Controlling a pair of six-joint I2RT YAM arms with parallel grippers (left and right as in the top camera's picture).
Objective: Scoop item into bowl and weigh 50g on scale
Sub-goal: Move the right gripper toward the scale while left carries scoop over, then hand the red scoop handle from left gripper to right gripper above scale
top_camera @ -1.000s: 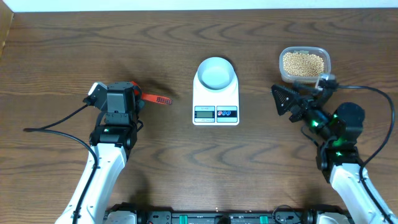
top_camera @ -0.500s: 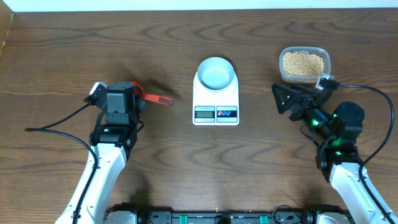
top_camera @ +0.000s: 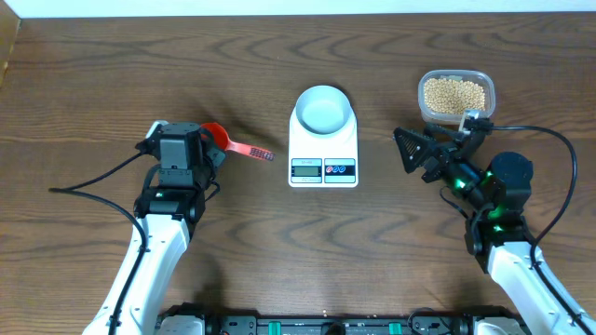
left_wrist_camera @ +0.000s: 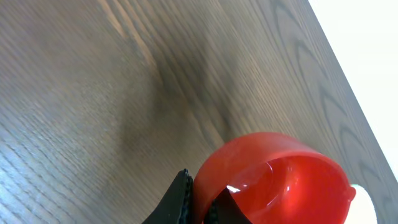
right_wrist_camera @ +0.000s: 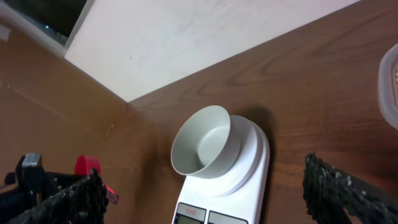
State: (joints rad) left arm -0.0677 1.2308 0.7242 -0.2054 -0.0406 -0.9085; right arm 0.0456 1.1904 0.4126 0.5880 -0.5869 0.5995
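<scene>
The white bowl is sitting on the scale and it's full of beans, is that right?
Not quite. The bowl does sit on the scale, but it is empty: the overhead view shows its bare, pale inside. The beans are in the clear tub.

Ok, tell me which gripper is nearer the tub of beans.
Right. The right gripper hangs open just beside the tub, toward the scale; the left gripper, holding the red scoop, is away on the scale's other side.
</scene>
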